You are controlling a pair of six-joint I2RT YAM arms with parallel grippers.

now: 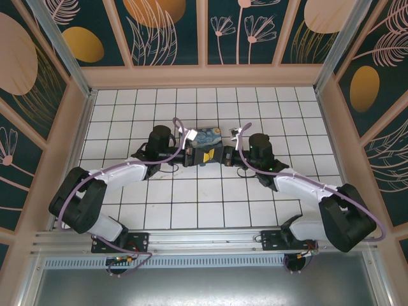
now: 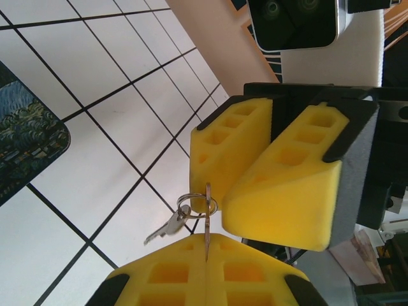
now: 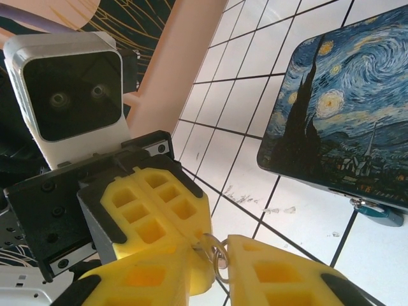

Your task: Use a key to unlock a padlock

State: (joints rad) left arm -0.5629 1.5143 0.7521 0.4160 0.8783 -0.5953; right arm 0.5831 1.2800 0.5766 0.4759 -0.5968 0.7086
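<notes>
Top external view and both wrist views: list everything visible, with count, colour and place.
box: one, dark blue with painted swirls, on the table's middle tiles.
padlock: one, bluish and silvery, on a tile beside the box's edge.
key: one, metal, edge-on, clamped in the left pincer.
ring: one, silvery, on that key.
second key: one, silvery, hanging from the ring.
table: one, white tiles with dark lines.
walls: several, dark teal panels with flower patterns, around the table.
left pincer: one, yellow pads, shut on the key.
right pincer: one, yellow pads either side of the ring; grip unclear.
</notes>
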